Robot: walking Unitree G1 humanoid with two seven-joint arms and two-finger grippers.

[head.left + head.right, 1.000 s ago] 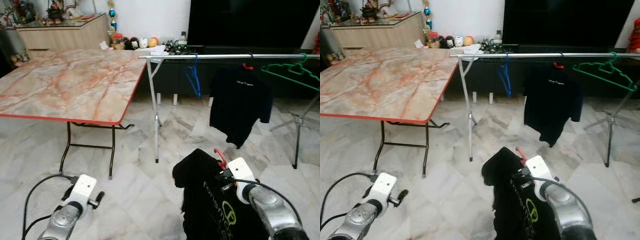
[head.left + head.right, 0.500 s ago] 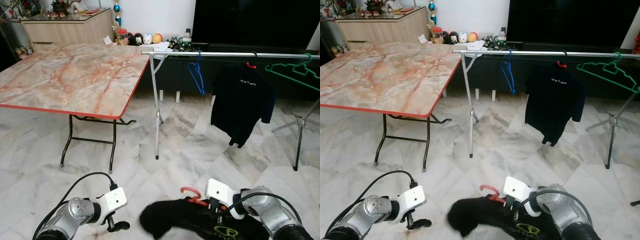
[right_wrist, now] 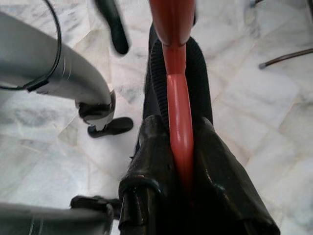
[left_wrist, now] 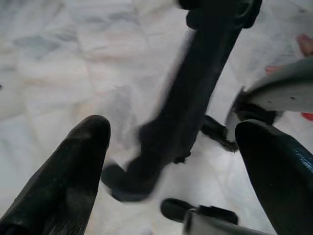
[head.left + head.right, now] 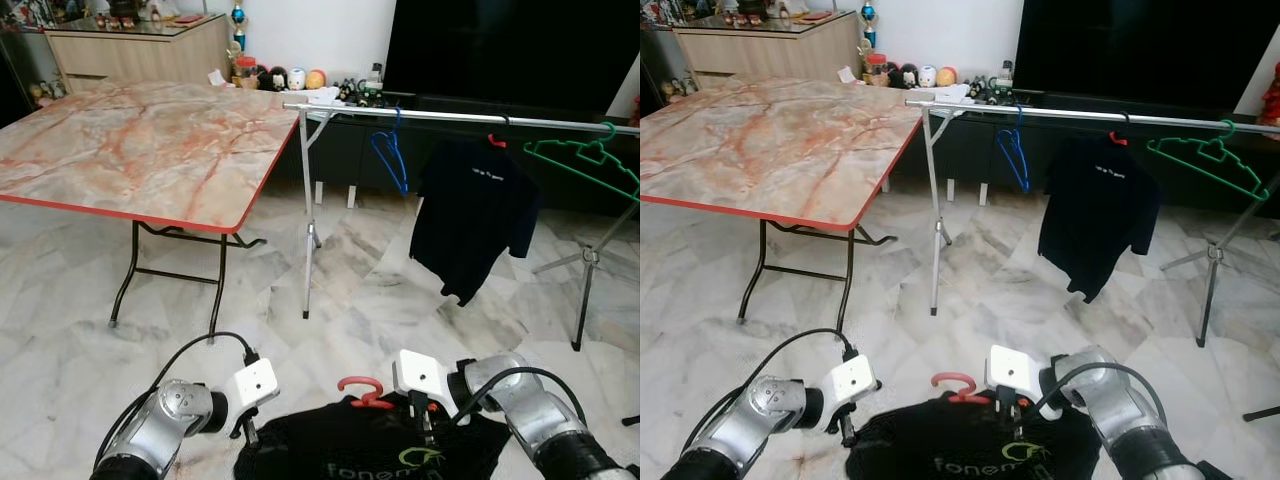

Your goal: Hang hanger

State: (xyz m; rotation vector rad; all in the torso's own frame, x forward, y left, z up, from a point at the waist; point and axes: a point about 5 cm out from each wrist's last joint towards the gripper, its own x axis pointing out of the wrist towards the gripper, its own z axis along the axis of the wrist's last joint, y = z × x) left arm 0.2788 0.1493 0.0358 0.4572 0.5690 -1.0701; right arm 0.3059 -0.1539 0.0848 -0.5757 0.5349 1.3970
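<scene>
Red hanger (image 3: 177,107) gripped by right gripper (image 3: 182,196) jaws; left gripper (image 4: 171,161) jaws spread.

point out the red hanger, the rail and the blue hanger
red hanger (image 5: 363,387), left eye view, on its hook
rail (image 5: 450,117), left eye view, on the bare bar
blue hanger (image 5: 390,158), left eye view, on its side arm

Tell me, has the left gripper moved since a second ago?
Yes. The left gripper has swung inward toward the black shirt; it was farther out, below the table's legs.
</scene>
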